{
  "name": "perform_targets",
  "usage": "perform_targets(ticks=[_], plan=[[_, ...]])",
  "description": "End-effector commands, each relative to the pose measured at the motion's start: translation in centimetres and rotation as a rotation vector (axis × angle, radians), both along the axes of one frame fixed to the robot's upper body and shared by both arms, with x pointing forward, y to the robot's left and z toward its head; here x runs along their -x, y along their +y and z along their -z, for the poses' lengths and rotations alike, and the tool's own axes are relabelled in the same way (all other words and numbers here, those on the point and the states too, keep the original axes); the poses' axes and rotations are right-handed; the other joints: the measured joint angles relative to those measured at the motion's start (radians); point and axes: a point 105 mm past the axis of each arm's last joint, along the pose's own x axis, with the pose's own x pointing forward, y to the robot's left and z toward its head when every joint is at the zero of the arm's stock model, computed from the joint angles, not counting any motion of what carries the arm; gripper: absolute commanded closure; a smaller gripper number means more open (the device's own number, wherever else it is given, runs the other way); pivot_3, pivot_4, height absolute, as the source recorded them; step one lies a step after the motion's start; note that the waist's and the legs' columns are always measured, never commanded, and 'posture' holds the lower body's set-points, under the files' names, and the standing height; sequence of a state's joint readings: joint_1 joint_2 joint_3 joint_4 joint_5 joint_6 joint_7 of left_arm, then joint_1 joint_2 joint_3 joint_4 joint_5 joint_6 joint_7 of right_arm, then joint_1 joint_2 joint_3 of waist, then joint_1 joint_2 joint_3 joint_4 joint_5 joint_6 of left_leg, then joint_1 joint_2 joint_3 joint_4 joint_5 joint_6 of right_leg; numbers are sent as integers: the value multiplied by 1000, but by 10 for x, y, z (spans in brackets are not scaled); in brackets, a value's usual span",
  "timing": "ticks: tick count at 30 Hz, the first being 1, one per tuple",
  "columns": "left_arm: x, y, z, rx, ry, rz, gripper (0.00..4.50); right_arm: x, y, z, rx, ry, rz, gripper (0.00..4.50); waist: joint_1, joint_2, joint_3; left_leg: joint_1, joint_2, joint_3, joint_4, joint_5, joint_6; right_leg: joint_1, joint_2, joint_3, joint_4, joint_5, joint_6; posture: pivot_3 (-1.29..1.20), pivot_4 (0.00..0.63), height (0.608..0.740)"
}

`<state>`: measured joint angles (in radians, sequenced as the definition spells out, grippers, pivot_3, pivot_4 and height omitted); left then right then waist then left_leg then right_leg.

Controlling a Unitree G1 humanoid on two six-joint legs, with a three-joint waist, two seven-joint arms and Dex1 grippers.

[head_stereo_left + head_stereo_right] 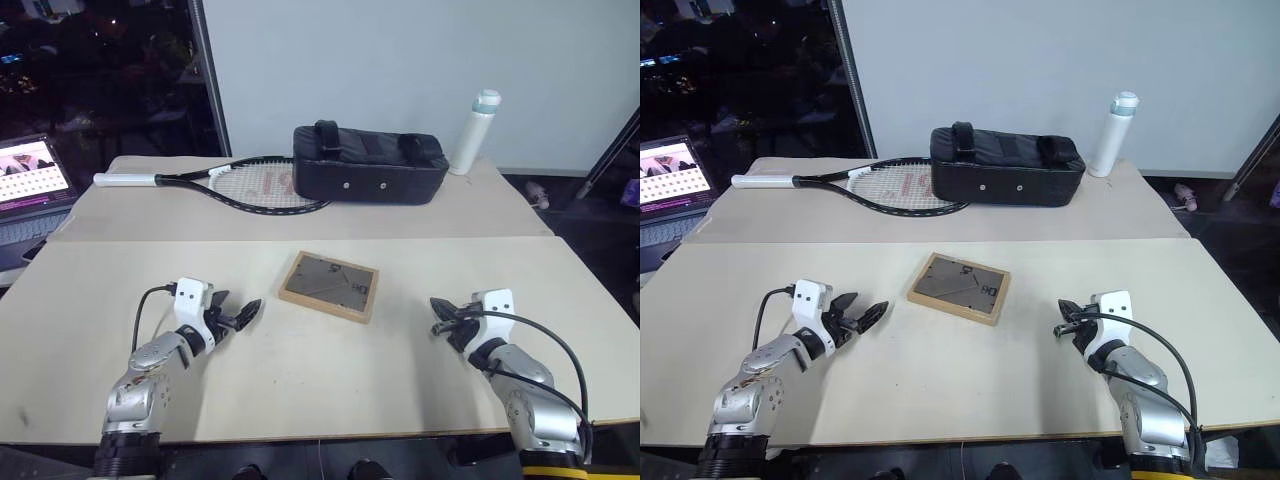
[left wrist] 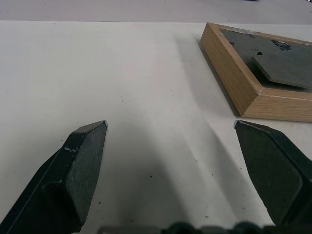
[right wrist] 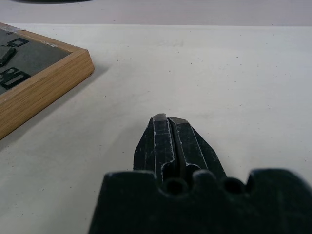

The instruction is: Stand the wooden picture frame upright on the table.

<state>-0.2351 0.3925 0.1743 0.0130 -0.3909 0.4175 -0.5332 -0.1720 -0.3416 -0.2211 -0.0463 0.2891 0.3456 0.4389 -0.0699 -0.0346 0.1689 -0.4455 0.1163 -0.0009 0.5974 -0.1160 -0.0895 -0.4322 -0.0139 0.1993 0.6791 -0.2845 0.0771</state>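
The wooden picture frame (image 1: 329,286) lies flat on the pale table (image 1: 300,400), dark back board up, its fold-out stand (image 2: 287,68) resting on the board. My left gripper (image 1: 245,315) hovers just left of the frame with its fingers (image 2: 80,170) spread open and nothing between them. My right gripper (image 1: 438,318) sits to the right of the frame, apart from it, with its fingers (image 3: 168,141) pressed together. In the right wrist view a corner of the frame (image 3: 44,73) lies off to one side of the shut fingertips.
On the far table stand a long black bag (image 1: 368,164), a tennis racket (image 1: 230,184) and a white bottle (image 1: 475,132). An open laptop (image 1: 30,185) sits off the table's left. A seam (image 1: 300,239) divides the two tabletops.
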Motion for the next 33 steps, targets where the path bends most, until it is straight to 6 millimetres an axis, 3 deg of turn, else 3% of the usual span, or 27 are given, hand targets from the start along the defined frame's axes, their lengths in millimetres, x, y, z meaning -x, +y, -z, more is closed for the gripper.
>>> perform_targets(ticks=[1, 3, 4, 9, 13, 16, 20, 24, 30, 33], plan=[[14, -5, -10, 30, 4, 92, 259, -16, 4, -17, 44, -65, -45, 4499, 0, 0, 0, 0, 0, 0, 0, 0, 0, 0, 0, 0, 0, 0, 0, 0, 150, 696], [32, -14, -10, 55, 59, 212, 675, -40, 12, -27, 98, -75, -98, 4500, -29, -1, 1, 1, 0, 0, 1, 0, 0, 0, 0, 0, 0, 0, 0, 0, 150, 696], [38, -17, -10, 63, 81, 244, 1106, -49, 16, -30, 110, -73, -124, 4500, -35, 0, 2, 0, 0, 0, 2, 0, 0, 0, 0, 0, 0, 1, 0, 0, 150, 696], [41, -47, -13, 38, 142, 297, 2993, -90, 44, -36, 171, -37, -221, 4500, -41, 0, 2, 4, -1, -4, 3, 1, 2, 6, 0, -2, 0, 3, 1, 0, 150, 696], [35, -64, -5, -13, 196, 324, 4385, -108, 66, -38, 189, -18, -296, 4500, -36, -1, 2, 2, -2, -6, 6, 0, 2, 10, 0, -4, -1, 1, 2, 0, 150, 696], [25, -72, -2, -26, 204, 321, 4453, -110, 87, -32, 232, 7, -402, 4500, -37, -1, 2, 1, -2, -7, 5, 0, 3, 9, 0, -4, -1, 1, 2, 0, 150, 696], [15, -69, 1, -76, 209, 293, 4453, -94, 112, -31, 149, 24, -639, 4500, -43, -1, 2, 1, -2, -8, 5, 0, 3, 9, 0, -5, -1, 1, 2, 0, 150, 696], [9, -45, 2, -114, 212, 222, 4453, -63, 124, -27, 90, 47, -908, 4500, -52, -1, 2, 1, -2, -11, 4, 0, 3, 10, 0, -7, -1, 1, 2, 0, 150, 696], [27, -10, 13, -205, 275, 262, 4453, 10, 153, -22, -15, 130, -1204, 4500, -56, 1, 1, 1, -2, -19, 4, 0, 2, 11, 0, -16, 3, -2, -2, 0, 150, 696], [34, 2, 16, -236, 311, 289, 4453, 33, 163, -20, -5, 152, -1244, 4500, -55, 1, 1, 1, -2, -22, 3, 1, 1, 10, 0, -20, 4, -4, -5, 0, 150, 696]])
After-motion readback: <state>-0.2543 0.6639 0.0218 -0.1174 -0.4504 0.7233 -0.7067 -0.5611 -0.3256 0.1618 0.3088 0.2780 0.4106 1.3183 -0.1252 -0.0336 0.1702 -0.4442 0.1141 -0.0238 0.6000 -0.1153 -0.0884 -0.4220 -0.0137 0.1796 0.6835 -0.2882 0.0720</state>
